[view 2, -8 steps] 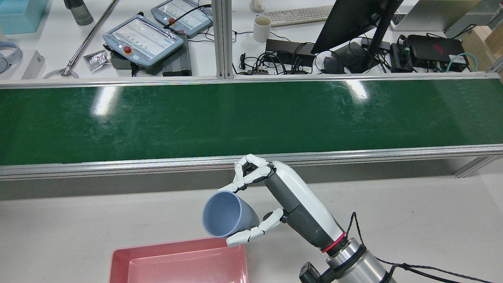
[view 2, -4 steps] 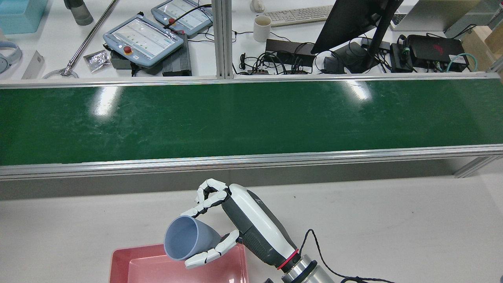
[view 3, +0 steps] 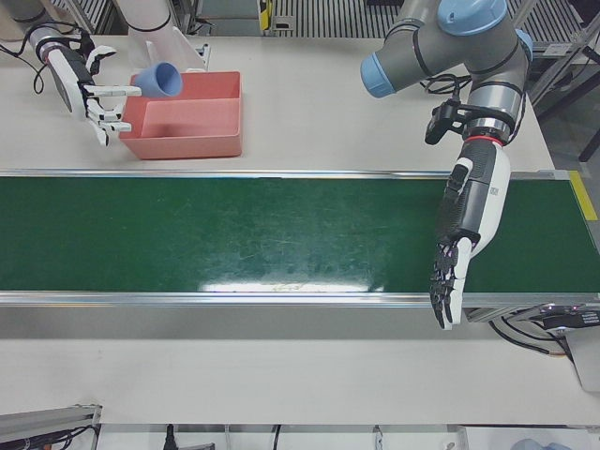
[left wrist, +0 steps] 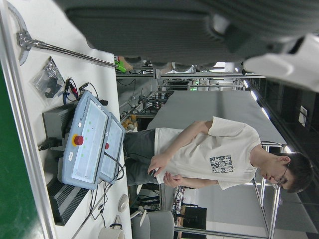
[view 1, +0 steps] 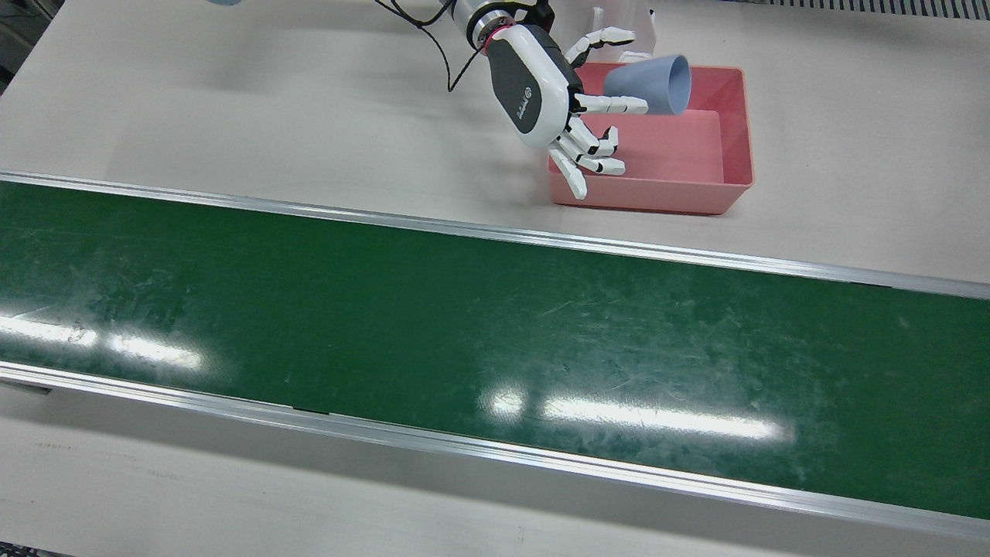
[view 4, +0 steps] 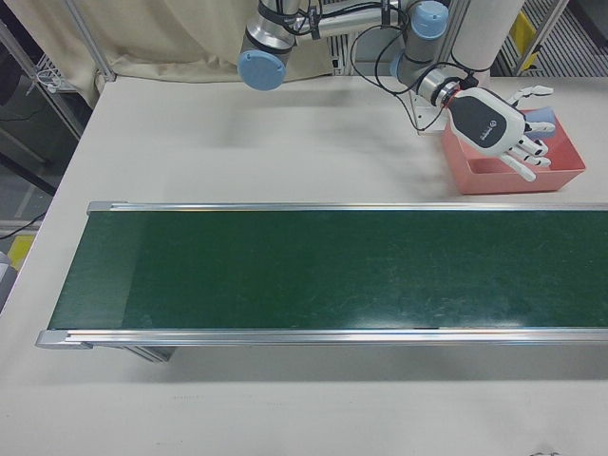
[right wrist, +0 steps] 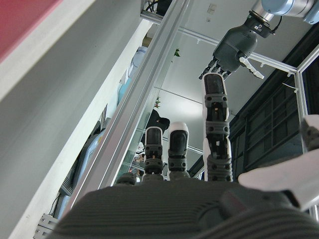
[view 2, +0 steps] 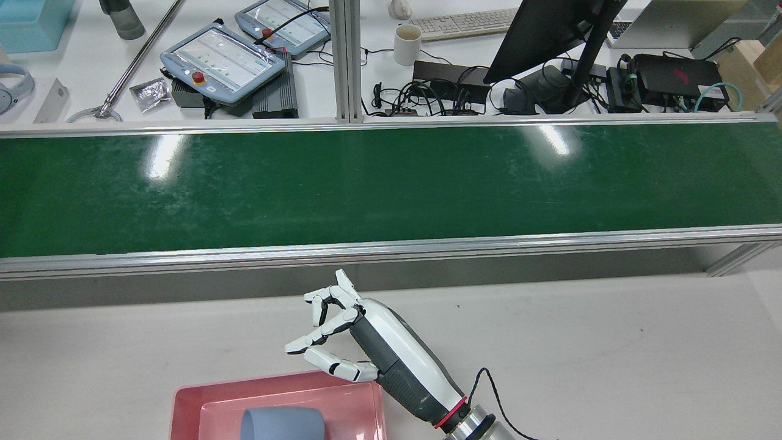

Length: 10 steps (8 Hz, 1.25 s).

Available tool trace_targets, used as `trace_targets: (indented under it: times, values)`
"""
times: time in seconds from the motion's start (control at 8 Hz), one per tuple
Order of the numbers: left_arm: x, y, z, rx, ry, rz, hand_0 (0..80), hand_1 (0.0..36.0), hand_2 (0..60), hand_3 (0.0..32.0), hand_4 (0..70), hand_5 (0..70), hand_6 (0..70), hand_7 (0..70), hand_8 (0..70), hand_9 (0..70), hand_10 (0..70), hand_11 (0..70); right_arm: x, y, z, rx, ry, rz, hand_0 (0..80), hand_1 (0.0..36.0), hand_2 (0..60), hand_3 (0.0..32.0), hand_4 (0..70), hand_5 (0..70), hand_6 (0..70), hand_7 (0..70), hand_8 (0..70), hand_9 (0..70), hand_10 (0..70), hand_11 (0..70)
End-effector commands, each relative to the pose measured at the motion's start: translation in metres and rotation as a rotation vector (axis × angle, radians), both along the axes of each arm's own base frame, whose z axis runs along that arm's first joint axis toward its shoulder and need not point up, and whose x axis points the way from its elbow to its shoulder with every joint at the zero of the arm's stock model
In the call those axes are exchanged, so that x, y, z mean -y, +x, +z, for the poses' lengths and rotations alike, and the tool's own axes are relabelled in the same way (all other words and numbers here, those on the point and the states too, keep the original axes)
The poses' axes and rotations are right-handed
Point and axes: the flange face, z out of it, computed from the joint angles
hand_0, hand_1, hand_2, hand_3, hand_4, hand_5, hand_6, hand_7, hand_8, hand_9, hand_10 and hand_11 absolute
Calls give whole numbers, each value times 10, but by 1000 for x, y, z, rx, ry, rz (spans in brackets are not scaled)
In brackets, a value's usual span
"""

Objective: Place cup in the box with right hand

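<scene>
The grey-blue cup (view 2: 281, 423) is dropping on its side into the pink box (view 2: 183, 403), apart from the hand. It also shows in the front view (view 1: 650, 81), its mouth towards that view's right, and in the left-front view (view 3: 161, 80). My right hand (view 2: 342, 342) hovers at the box's corner with its fingers spread, open and empty; it also shows in the front view (view 1: 557, 100) and the right-front view (view 4: 499, 128). My left hand (view 3: 459, 244) hangs over the conveyor's far end, fingers straight and pointing nearly level, holding nothing.
The green conveyor belt (view 2: 366, 183) with aluminium rails runs across the table beyond the box (view 1: 735, 131). Behind it a desk holds teach pendants (view 2: 223, 61), a mug (view 2: 407, 44), a monitor and cables. A person (left wrist: 209, 159) stands beyond that desk.
My right hand carried the cup left and down over the box, then opened. The cup left the hand and is now dropping into the box.
</scene>
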Motion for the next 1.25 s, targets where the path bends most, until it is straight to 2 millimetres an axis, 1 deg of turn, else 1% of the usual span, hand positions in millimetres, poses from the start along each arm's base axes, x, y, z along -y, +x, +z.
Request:
trace_targets:
  times: [0.0,0.12,0.25,0.38,0.5,0.62,0.75,0.88,1.0,1.12]
  values:
    - [0,0,0,0,1,0,0,0,0,0,0,0,0,0,0,0,0,0,-3,-2,3,19,-13,-20,0,0,410,0,700,0,134,700,118,305,0,0]
    - [0,0,0,0,1,0,0,0,0,0,0,0,0,0,0,0,0,0,-2,5,2,26,-17,-21,0,0,415,0,700,0,137,700,120,310,0,0]
    - [0,0,0,0,-1,0,0,0,0,0,0,0,0,0,0,0,0,0,2,37,-1,46,-19,-8,0,0,421,0,700,0,140,700,121,315,0,0]
    - [0,0,0,0,-1,0,0,0,0,0,0,0,0,0,0,0,0,0,18,104,-7,42,-18,38,0,0,442,0,700,0,150,700,123,326,0,0]
    - [0,-1,0,0,1,-1,0,0,0,0,0,0,0,0,0,0,0,0,37,184,-14,42,-17,116,0,0,266,0,700,0,224,700,200,440,31,18]
    - [0,-1,0,0,-1,-1,0,0,0,0,0,0,0,0,0,0,0,0,62,233,-5,60,-22,193,19,0,205,0,700,0,239,700,232,473,55,56]
    - [0,-1,0,0,1,-1,0,0,0,0,0,0,0,0,0,0,0,0,86,252,23,92,-79,214,94,0,148,0,700,0,224,700,226,470,69,80]
    - [0,-1,-1,0,2,-1,0,0,0,0,0,0,0,0,0,0,0,0,115,261,57,114,-130,215,209,0,58,0,700,0,202,700,198,440,68,83]
    - [0,-1,0,0,1,-1,0,0,0,0,0,0,0,0,0,0,0,0,164,266,97,114,-176,187,292,0,4,0,700,0,192,700,175,407,62,76]
    - [0,-1,0,0,1,-1,0,0,0,0,0,0,0,0,0,0,0,0,199,287,124,132,-220,202,329,0,20,0,700,0,186,700,165,388,68,85]
